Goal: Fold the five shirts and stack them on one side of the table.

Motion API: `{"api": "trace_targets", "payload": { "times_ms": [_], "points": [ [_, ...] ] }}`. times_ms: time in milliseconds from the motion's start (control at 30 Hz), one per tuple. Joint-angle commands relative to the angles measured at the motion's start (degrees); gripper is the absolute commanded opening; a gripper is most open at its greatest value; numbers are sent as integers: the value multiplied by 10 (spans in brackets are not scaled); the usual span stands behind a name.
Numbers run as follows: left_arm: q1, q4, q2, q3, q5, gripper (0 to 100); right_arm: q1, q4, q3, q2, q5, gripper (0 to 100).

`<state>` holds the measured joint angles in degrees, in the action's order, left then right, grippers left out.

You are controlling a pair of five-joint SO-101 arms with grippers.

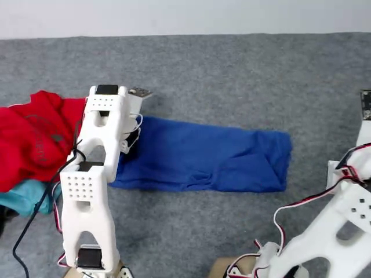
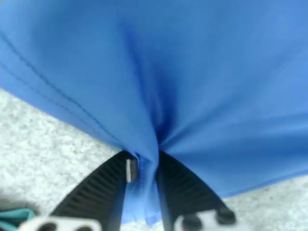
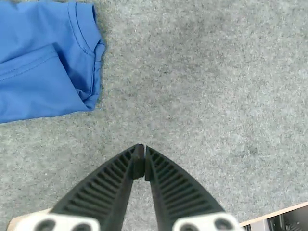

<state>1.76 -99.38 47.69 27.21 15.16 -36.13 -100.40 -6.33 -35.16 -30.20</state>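
Left tool (image 2: 145,163) pinches end of blue fabric shirt (image 1: 203,153), likely for folding; right tool (image 3: 140,161) closed, empty, over grey surface (image 3: 216,86).

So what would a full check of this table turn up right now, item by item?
Surface: grey felt-like table cover, lying flat.
Job's things: blue shirt folded into a long strip mid-table; red shirt bunched at one edge, over a teal garment.
Clutter: nothing seen.
Grippers: left gripper shut on the blue shirt's edge; right gripper shut, empty, over bare cover near the shirt's sleeve end.
Cables: black cable trailing from one arm; red and white wires looped at the other.
Surroundings: pale wall behind the table.
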Motion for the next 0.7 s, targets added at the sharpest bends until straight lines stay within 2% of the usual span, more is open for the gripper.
{"api": "trace_targets", "payload": {
  "times_ms": [0, 167, 333, 467, 667],
  "points": [
    [-4, -11, -45, 3, -3, 5, -7, -25, 13, -18, -4, 9],
    [-29, -12, -128, -25, -4, 5, -7, -25, 13, -19, -4, 9],
    [-103, -12, -211, -64, -7, 5, -8, -25, 13, -19, -4, 9],
    [-162, -12, -260, -65, -60, 5, -15, -25, 13, -19, -5, 9],
    [-250, -11, -273, -31, -82, 5, -44, -25, 13, -19, -8, 9]
  ]
}}
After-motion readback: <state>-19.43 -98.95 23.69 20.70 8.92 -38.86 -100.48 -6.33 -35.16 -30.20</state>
